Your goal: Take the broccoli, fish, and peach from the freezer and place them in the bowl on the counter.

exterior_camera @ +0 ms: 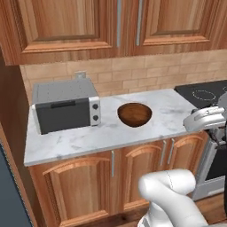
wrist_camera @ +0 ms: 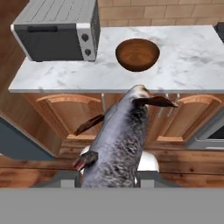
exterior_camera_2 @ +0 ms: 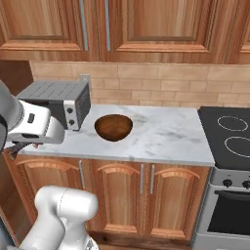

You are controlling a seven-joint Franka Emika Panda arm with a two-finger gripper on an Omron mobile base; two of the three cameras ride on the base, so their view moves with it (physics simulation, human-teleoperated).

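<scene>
The fish [wrist_camera: 118, 140] stuck up from between the jaws of the gripper [wrist_camera: 109, 177], which was closed tight on its body, held in front of the cabinets. Beyond it, the bowl [wrist_camera: 137, 54] sat on the counter [wrist_camera: 188, 61], beside the toaster oven [wrist_camera: 57, 30].

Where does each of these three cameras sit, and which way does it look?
Left base view: behind the arm, on its left, looking forward and down at the counter; white arm at lower right.
Right base view: behind on the right, same counter; arm at lower left.
Hand view: on the hand, looking along the gripper, shut on the fish, toward the counter.
All three share the bowl and toaster oven.
</scene>
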